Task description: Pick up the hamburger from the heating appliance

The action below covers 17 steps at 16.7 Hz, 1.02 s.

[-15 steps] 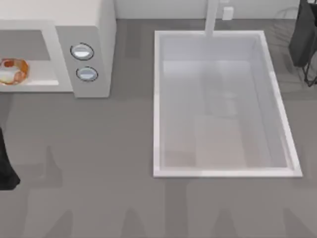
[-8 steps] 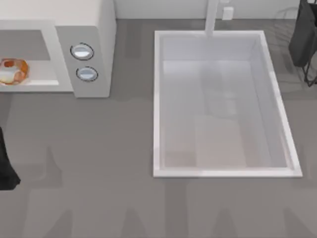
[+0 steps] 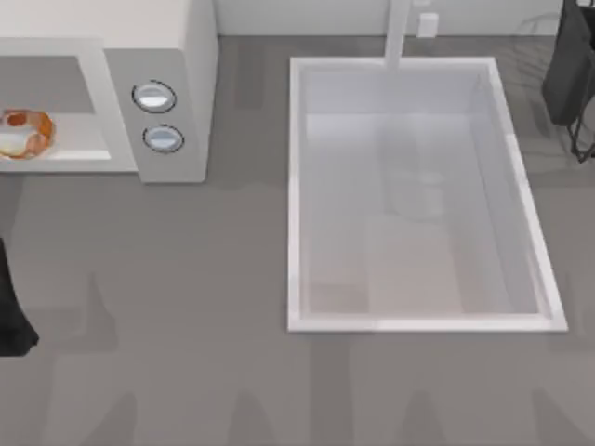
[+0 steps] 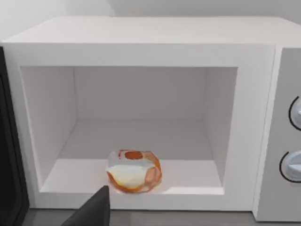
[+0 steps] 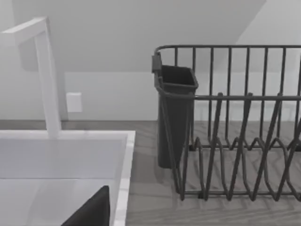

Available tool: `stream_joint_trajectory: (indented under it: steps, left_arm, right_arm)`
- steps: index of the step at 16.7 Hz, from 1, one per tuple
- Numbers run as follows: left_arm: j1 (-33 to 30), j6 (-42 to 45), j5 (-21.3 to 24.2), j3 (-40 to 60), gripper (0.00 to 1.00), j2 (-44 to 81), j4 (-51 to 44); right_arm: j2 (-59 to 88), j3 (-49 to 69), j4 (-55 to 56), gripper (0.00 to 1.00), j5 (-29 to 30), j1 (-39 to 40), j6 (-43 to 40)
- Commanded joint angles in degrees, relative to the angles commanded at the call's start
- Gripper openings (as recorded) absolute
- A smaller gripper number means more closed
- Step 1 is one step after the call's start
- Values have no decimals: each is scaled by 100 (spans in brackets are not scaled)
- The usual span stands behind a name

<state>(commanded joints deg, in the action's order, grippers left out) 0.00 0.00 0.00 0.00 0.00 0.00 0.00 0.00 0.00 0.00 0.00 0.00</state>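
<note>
The hamburger (image 3: 23, 133) sits on the floor of the heating appliance (image 3: 177, 56), right near the front lip of the open cavity, at the far left edge of the top view. In the left wrist view the hamburger (image 4: 134, 170) is dead ahead and a bit low, with the cavity walls well apart from it on both sides and the two knobs (image 3: 154, 97) off on the panel next to the opening.

The left arm looks like it's at the approach stage, facing straight into the cavity. A dark fingertip (image 4: 91, 209) pokes into that view just below and to one side of the burger, apart from it, nothing touching yet. Whether the jaws are spread or closed can't be told from this.

To do it well, the gripper probably wants to go in level and straight, centred on the burger, clearing the front lip and not scraping the cavity floor.

The right arm is parked over by the sink (image 3: 296, 186) and dish rack (image 5: 235, 122).
</note>
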Motion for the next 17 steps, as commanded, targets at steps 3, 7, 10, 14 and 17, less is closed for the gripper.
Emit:
stream_joint_trajectory:
  steps: [3,7,10,14,17]
  left_arm:
    - [0,0,0,0,100,0,0]
    - [0,0,0,0,100,0,0]
    - [4,2,5,27,100,56,36]
    - [63,31,78,394,100,881,536]
    - [143,70,177,888,100,2120,1209]
  right_arm:
    - [0,0,0,100,0,0,0]
    - [0,0,0,100,0,0,0]
    - [0,0,0,100,0,0,0]
    - [0,0,0,100,0,0,0]
    - [0,0,0,100,0,0,0]
